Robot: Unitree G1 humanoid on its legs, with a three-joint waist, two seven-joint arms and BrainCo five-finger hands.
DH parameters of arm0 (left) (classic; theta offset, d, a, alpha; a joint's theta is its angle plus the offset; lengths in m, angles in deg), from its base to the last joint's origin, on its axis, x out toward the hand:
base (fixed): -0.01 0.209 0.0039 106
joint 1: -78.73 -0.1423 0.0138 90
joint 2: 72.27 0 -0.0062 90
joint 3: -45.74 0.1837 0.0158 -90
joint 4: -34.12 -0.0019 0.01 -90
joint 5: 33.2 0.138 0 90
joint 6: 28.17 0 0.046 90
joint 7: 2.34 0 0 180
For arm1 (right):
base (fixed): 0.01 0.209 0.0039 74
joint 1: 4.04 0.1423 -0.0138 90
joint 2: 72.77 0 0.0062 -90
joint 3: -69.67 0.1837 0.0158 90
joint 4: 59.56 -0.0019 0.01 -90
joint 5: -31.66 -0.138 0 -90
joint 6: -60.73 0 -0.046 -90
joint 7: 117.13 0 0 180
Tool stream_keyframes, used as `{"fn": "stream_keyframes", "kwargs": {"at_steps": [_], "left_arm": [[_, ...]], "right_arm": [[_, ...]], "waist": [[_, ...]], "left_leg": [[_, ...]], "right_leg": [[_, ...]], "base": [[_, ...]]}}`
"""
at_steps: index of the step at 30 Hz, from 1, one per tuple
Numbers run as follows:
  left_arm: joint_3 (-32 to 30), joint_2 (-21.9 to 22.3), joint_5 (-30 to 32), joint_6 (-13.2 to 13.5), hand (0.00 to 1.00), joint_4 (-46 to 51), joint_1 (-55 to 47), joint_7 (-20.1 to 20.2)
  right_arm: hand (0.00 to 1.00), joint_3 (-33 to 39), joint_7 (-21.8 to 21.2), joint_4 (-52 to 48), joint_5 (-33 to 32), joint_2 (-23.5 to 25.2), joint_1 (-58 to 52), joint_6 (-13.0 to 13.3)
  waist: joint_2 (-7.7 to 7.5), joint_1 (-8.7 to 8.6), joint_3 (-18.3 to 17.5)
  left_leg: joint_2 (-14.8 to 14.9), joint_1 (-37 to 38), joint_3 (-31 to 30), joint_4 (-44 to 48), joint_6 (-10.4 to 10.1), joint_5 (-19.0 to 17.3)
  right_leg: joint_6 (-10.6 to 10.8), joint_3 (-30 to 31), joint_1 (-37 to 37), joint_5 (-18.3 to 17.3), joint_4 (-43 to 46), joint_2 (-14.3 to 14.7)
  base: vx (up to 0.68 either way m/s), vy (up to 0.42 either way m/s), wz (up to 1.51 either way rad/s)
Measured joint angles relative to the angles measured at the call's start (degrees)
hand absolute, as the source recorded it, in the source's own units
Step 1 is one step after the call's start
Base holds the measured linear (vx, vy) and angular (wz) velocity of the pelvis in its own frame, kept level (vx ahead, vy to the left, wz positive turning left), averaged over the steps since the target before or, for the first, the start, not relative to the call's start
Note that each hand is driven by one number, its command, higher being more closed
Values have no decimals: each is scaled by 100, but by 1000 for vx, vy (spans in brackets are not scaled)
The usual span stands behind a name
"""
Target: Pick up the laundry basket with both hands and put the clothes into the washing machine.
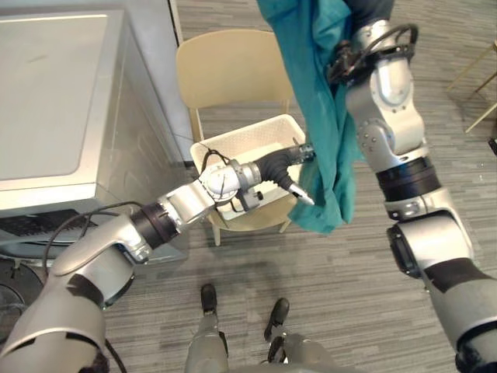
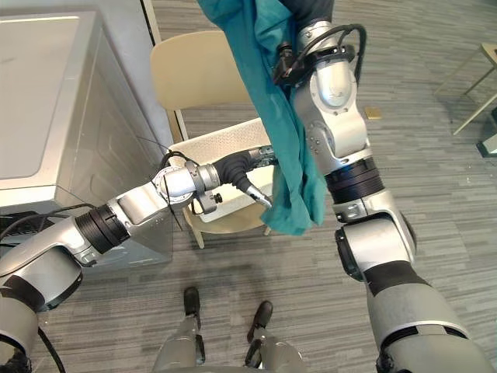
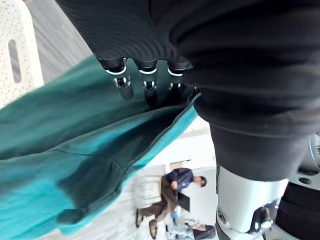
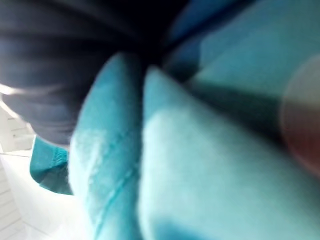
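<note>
Teal garment (image 1: 322, 116): could snag on the laundry basket (image 1: 241, 134) rim or the chair (image 1: 225, 70) on any swing toward the washing machine (image 1: 46, 101), given so much slack trailing low. Could also slide free up top: right hand (image 1: 370, 9) held high and buried in the cloth, grip impossible to tell. Left hand (image 1: 293, 162) against the cloth's near edge at mid-height; open and merely touching, so no help against a slip. Risk too of the tail dropping short of the machine and dragging over the floor (image 1: 311, 272), for want of gathering.

Hangs from the right hand, in front of the basket's rim on the robot's right. Long axis close to vertical, leaning slightly; top end at the hand, bottom end pointing down at the floor beside the chair's front. Basket on the chair seat, machine just left of the chair
</note>
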Motion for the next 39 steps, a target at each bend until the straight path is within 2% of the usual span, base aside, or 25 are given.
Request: {"fn": "stream_keyframes", "kwargs": {"at_steps": [2,4,7,12,17,22,25,30,33,35,39], "left_arm": [[-477,486,378,-3,0,-435,0,-220],[-1317,1202,807,-10,0,-975,7,-606],[-2072,1902,1442,-16,0,-1456,155,-1198],[-2527,2181,2223,-93,0,-1772,370,-1852],[-3061,2367,3032,-344,0,-1924,372,-2350],[-3112,2395,3329,-403,0,-1926,348,-2266],[-2915,2355,3514,-404,0,-1727,155,-2034],[-2372,2022,3745,-394,0,-977,-529,-1487],[-2000,1660,3745,-384,0,-379,-808,-1175],[-1551,1127,3725,-299,0,246,-942,-815],[-1311,631,3606,-201,0,706,-945,-510]], "right_arm": [[100,14,11,3,-17,226,49,4],[100,25,19,16,-16,537,365,3],[100,153,36,59,-9,666,737,3],[100,193,159,63,44,664,917,1],[100,354,273,66,65,661,916,-25],[100,383,277,67,144,623,916,-54],[100,390,267,88,240,493,916,-68],[100,423,258,334,351,161,914,-144],[100,504,245,522,417,-77,914,-188],[100,538,239,664,417,-284,914,-238],[100,536,223,845,417,-377,914,-304]], "waist": [[-13,-5,63],[-22,-19,148],[-59,-5,279],[-95,-14,472],[-143,-8,629],[-152,8,660],[-151,25,660],[-141,58,667],[-69,167,713],[-5,183,753],[18,226,767]], "left_leg": [[3,-1,3,2,9,8],[10,-35,3,31,19,21],[15,-37,-12,36,19,51],[8,-34,-19,37,23,54],[0,-37,-23,35,41,68],[-22,-60,-58,34,42,68],[-39,-83,-107,34,43,68],[-56,-104,-168,36,43,68],[-56,-111,-182,36,43,68],[-55,-174,-291,36,44,69],[-61,-194,-317,38,53,76]], "right_leg": [[-4,2,-3,3,2,5],[-14,-1,-44,10,15,11],[-14,-23,-45,10,36,12],[-15,-17,-62,10,92,-11],[-14,-19,-79,9,132,-30],[-8,-48,-89,4,146,-55],[10,-87,-89,-8,146,-67],[50,-119,-89,-51,179,-85],[49,-129,-91,-59,179,-84],[40,-226,-93,-81,187,-80],[37,-245,-101,-85,187,-79]], "base": [[-2,17,-1],[9,38,-1],[13,40,2],[-1,47,1],[-18,38,1],[-3,39,4],[11,28,7],[21,30,5],[7,8,2],[23,29,16],[30,30,5]]}}
